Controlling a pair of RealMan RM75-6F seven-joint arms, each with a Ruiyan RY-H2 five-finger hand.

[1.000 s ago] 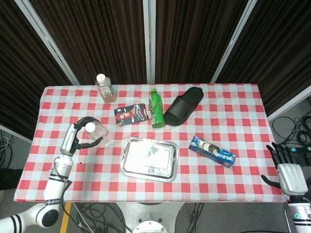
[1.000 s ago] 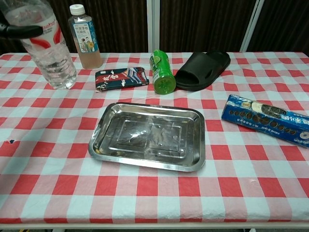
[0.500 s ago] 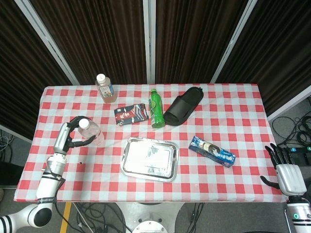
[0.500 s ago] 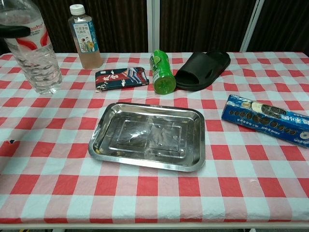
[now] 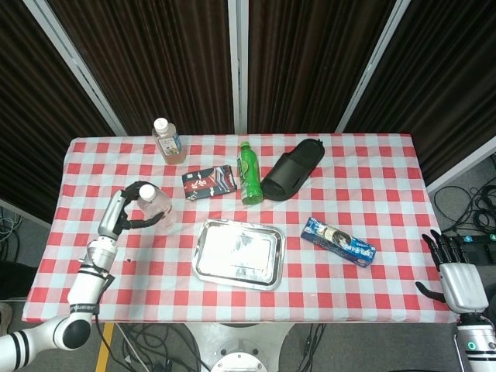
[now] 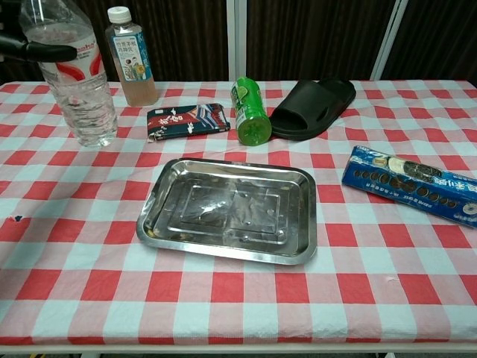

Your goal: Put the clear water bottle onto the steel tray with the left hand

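Note:
The clear water bottle (image 5: 157, 208) (image 6: 77, 82), with a white cap and a red label, stands upright at the left of the table. My left hand (image 5: 124, 212) grips it from its left side, and one dark finger (image 6: 41, 51) crosses its shoulder in the chest view. I cannot tell whether its base touches the cloth. The steel tray (image 5: 209, 263) (image 6: 160, 224) lies bare at mid-table, to the right of the bottle and nearer to me. Beyond the table's right front corner, my right hand (image 5: 456, 277) hangs with its fingers spread and holds nothing.
A tea bottle (image 5: 168, 141) (image 6: 130, 60) stands at the back left. A dark packet (image 5: 209, 182), a lying green bottle (image 5: 248, 172) and a black slipper (image 5: 294, 168) line up behind the tray. A blue biscuit pack (image 5: 339, 242) lies to its right.
The left hand carried the bottle left half a second ago, then back right toward the tray. The right hand has barely moved.

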